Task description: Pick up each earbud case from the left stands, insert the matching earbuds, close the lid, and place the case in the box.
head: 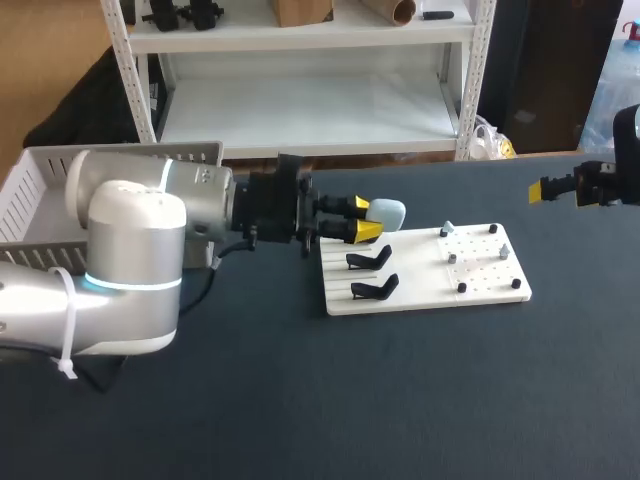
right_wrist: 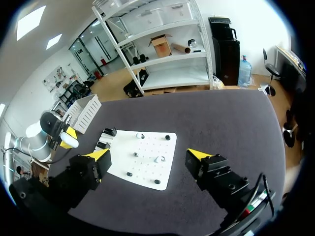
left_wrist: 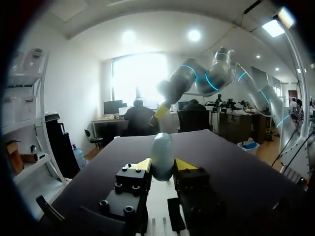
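The pale blue rounded earbud case point(head: 387, 211) sits mid-frame, pinched between the yellow tips of the left gripper point(head: 364, 219), by the white pegboard's point(head: 420, 292) far edge. At left, that arm hides most of the white slatted basket point(head: 35, 190). At upper right, the right gripper point(right_wrist: 148, 155) gapes wide, holding nothing.

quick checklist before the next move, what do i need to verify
1. Left gripper shut on the case: ok.
2. Case lid open: cannot tell.
3. Right gripper open, holding nothing: ok.
4. Right gripper apart from the white board: ok.
5. Both black stands on the board bare: ok.
6. Room in the box for the case: cannot tell, the left arm hides its inside.
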You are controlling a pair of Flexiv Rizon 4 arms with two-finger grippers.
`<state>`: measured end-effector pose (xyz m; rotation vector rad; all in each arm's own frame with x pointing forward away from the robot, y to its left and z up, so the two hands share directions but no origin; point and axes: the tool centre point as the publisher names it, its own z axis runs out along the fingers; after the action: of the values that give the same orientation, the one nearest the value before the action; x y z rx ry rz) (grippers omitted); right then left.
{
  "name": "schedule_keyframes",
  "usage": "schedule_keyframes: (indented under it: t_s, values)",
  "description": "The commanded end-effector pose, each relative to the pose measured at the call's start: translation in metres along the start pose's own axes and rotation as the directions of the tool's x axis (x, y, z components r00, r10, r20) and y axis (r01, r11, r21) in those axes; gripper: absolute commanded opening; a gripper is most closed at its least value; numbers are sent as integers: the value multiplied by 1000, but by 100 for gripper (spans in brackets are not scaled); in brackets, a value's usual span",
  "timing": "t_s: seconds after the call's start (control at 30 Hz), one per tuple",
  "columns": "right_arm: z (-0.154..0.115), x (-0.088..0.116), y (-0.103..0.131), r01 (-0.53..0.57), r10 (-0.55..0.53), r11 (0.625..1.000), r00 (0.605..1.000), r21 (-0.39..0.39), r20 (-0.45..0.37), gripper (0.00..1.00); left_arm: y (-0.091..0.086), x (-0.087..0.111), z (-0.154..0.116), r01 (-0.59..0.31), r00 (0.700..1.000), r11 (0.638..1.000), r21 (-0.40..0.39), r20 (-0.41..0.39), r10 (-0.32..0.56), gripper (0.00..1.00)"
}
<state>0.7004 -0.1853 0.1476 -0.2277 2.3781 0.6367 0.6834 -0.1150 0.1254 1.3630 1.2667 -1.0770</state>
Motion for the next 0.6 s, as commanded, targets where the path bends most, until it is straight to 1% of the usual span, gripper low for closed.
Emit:
schedule_keyframes:
  t_s: [0.03, 0.17, 0.43, 0.6]
  values:
    - [-4, 5, 2, 10, -10, 1000, 1000, -7, -10, 100, -2, 4, 5, -2, 999, 1000, -14, 33, 3, 0]
    - [-11, 12, 16, 62, -62, 998, 998, -5, -17, 100, -3, 5, 6, -7, 999, 1000, -28, 43, 8, 0]
    - [-19, 30, 61, 142, -145, 989, 988, -51, -45, 100, -5, 3, 6, -9, 996, 999, -51, 94, 13, 0]
    - [-18, 38, 87, 184, -189, 980, 980, -77, -65, 100, -9, 4, 7, 4, 993, 999, -46, 116, 1, 0]
